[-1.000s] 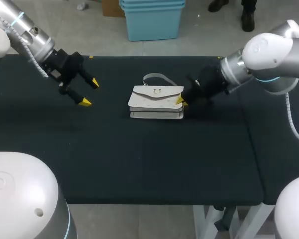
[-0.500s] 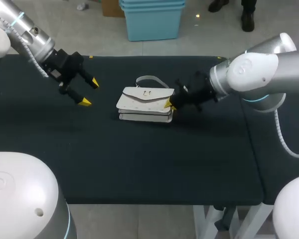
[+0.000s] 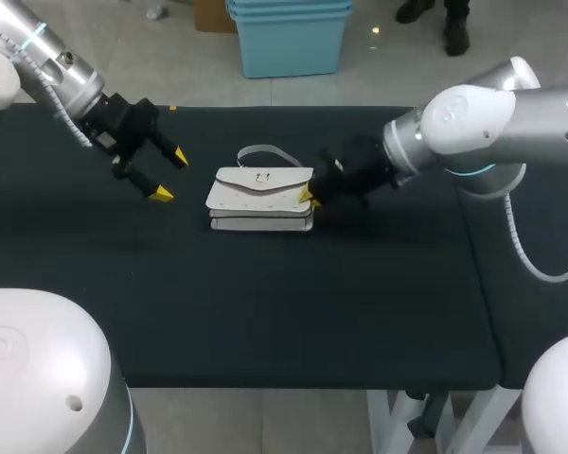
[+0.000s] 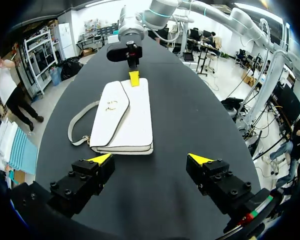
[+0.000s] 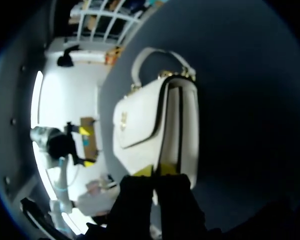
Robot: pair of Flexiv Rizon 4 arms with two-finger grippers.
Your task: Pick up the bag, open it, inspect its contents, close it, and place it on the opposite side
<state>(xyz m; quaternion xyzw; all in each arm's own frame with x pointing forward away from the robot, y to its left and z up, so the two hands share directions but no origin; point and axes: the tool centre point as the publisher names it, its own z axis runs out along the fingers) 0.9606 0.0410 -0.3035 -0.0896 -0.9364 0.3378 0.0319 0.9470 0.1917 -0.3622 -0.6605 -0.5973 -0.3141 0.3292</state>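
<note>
The white flap bag (image 3: 260,199) lies flat on the black table (image 3: 265,303), a little left of centre, its strap (image 3: 260,151) looped at the far side. My right gripper (image 3: 308,197) is shut, its yellow tips pinching the edge of the bag's right end between them. In the right wrist view the bag (image 5: 150,125) lies straight ahead with its edge between the tips (image 5: 155,170). My left gripper (image 3: 169,175) hangs open above the table to the bag's left, apart from it. In the left wrist view the bag (image 4: 122,120) lies ahead of the open fingers (image 4: 151,159), with the right gripper (image 4: 134,77) at its far end.
A seam (image 3: 473,246) divides this table from a second black one at the right. Bare cloth lies between the bag and the near edge (image 3: 312,386).
My right gripper has moved left with its tips gripping the bag's end, and the bag has slid left across the table with it. The left arm has kept still.
</note>
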